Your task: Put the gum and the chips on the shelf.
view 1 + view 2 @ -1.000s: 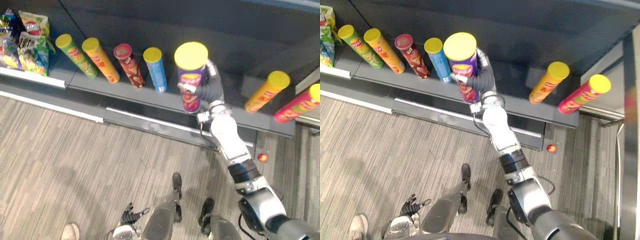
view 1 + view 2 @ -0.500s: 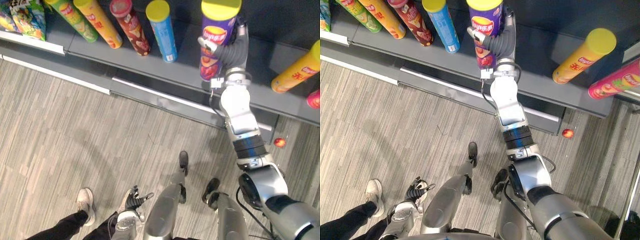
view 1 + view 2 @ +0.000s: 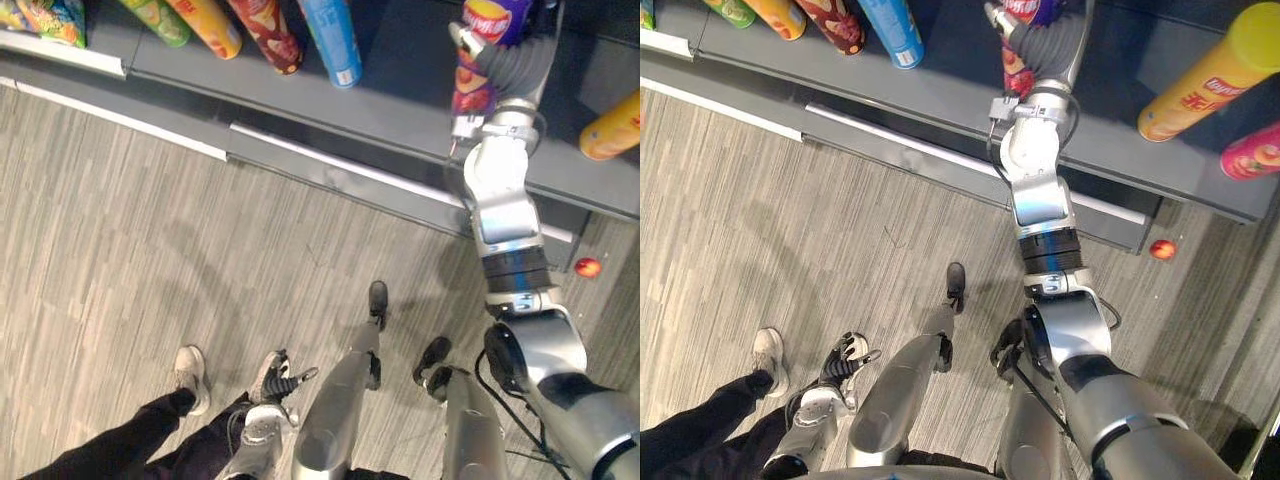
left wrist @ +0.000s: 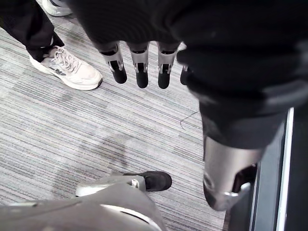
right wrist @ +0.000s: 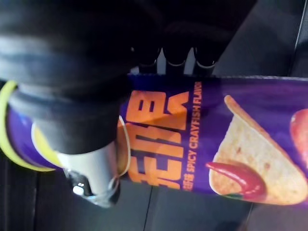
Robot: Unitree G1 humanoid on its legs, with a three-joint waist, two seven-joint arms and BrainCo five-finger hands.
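Low beside a person's pale shoe, the left hand hangs with its fingers straight and released, while further right, between a blue can and an orange can, the right hand grasps the purple chips can, which is upright at the shelf.

Dark grey shelf: snack bags far left; green can, orange can, red-brown can, blue can in row; purple can; yellow can, pink can right. Striped grey floor: red ball near shelf base, person's white shoe.
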